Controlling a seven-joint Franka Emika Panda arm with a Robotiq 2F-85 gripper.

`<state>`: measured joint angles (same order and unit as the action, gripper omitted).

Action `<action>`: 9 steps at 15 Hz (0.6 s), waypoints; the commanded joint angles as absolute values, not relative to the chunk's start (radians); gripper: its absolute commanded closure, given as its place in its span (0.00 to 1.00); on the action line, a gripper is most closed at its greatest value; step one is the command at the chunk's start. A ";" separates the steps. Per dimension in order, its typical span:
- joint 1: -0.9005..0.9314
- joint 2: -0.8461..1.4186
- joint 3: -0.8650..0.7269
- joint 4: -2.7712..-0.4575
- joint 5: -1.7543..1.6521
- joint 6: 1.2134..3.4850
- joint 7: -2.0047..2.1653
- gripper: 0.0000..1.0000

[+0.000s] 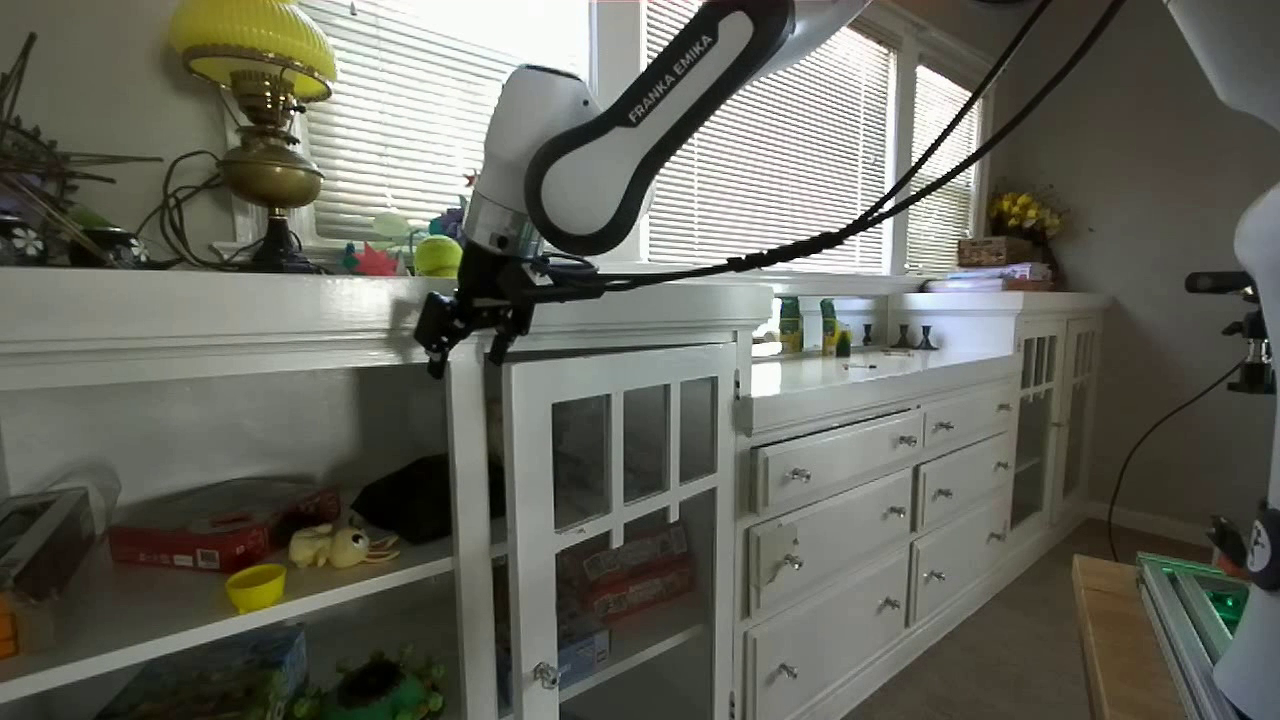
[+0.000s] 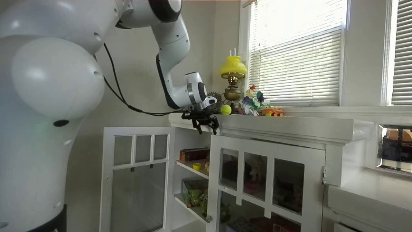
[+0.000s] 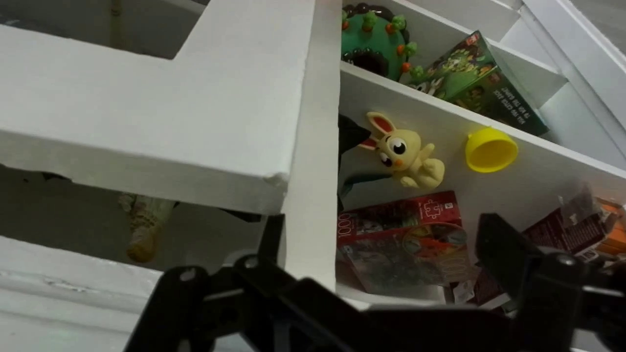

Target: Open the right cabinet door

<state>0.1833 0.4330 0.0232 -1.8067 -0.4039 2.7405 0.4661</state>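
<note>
Gripper (image 3: 381,226) gapes; right cabinet door (image 1: 620,522) shows its knob (image 1: 546,676) only in both exterior views.

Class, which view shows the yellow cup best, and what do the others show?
The wrist view: the cup is largest there, its open mouth in view. Both exterior views show it smaller, more side-on, on a shelf.

right cabinet door (image 1: 616,520): white | gripper (image 2: 207,131): black | lampshade (image 1: 255,45): yellow (cup (image 3: 490,149) likewise)

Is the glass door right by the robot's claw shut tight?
No, the wrist view shows a dark gap between the top of the door and the cabinet frame.
</note>
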 commanded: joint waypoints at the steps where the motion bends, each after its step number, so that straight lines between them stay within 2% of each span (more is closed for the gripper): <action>1: 0.210 0.425 -0.014 -1.825 -0.343 2.752 0.425 0.00; 9: 0.160 0.411 0.103 -1.869 -0.087 2.726 0.272 0.00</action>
<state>0.1821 0.4344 0.0464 -1.8265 -0.2125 2.7397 0.3512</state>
